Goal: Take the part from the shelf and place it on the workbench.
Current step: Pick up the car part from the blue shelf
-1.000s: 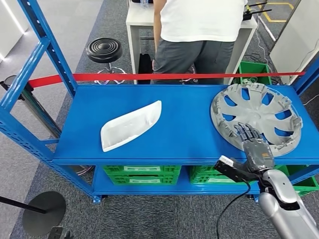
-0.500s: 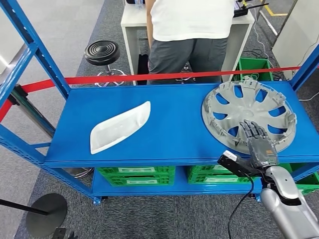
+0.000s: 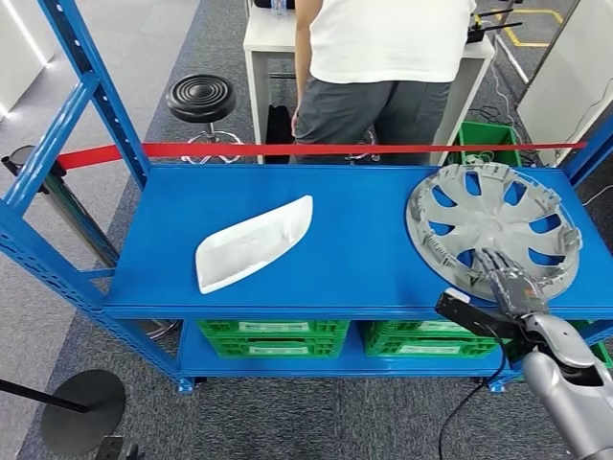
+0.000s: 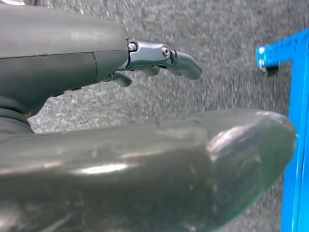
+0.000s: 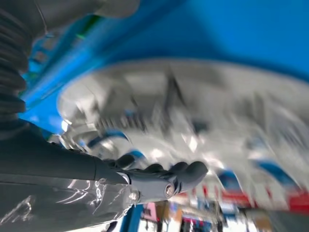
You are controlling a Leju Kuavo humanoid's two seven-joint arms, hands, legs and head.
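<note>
The white trim piece (image 3: 253, 242) lies untouched left of centre on the blue shelf (image 3: 361, 240). At right, the hubcap (image 3: 493, 228) is not yet lifted — the right robot hand (image 3: 510, 284) reaches over its near rim, fingers spread, holding nothing. The whole carry remains.

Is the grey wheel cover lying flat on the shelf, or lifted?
Lying flat: the wheel cover rests on the blue shelf.

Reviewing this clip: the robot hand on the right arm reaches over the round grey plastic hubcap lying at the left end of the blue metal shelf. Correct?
Not quite. The round grey plastic hubcap lies at the right end of the blue metal shelf, as the head view shows. The right robot hand does reach over its near rim.
</note>
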